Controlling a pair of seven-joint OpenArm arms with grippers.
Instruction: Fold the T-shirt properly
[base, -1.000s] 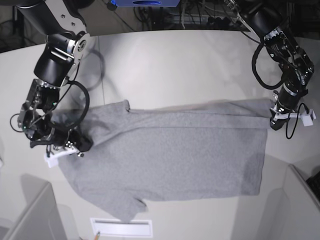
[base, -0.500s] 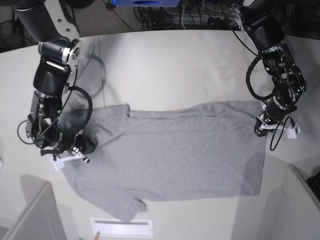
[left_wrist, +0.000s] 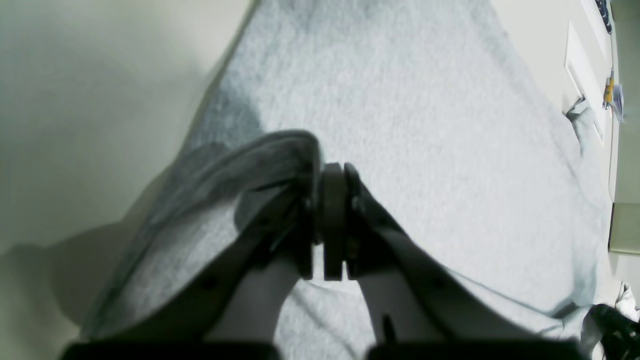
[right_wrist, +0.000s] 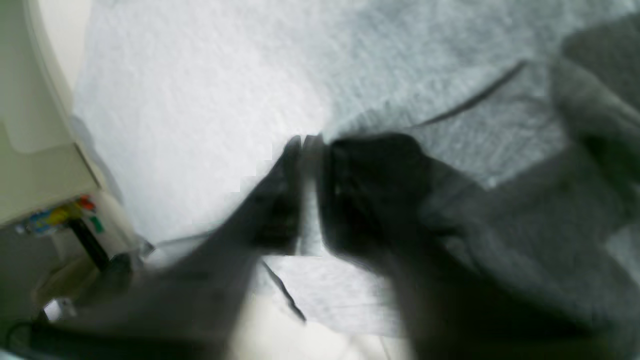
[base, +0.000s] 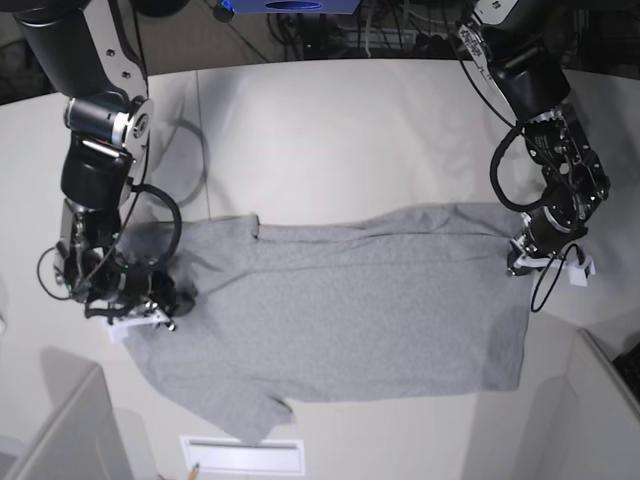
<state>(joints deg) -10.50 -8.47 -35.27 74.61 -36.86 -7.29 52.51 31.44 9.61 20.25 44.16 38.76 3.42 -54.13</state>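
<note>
T-shirt (base: 350, 305): grey, plain side up, spread across the middle of the base frame on the pale worktop (base: 330, 140); one sleeve points to the lower centre, another lies at the upper left of the cloth by the collar end.

Left end effector (base: 520, 255): at the right edge of the base frame, on the shirt's upper right corner. The base view shows only that it sits at the cloth edge.

Left end effector, wrist view (left_wrist: 332, 172): jaws pressed together, clenched on a bunched ridge of grey cloth that rises at the frame centre; the rest of the shirt runs flat toward the top of the frame. This grip does not show from the base.

Right end effector (base: 150, 310): at the left of the base frame, low on the shirt's left edge; a white piece shows under it.

Right end effector, wrist view (right_wrist: 312, 142): blurred. A narrow light gap shows between the two dark fingers (right_wrist: 370, 190) at frame centre, with cloth lying beneath and a darker fold draped at the right. Whether cloth is caught in the gap I cannot tell.

Only in the base view: the shirt's whole outline and both arms together.

Only in the wrist views: coloured bits at the far frame edges, too small to name.
</note>
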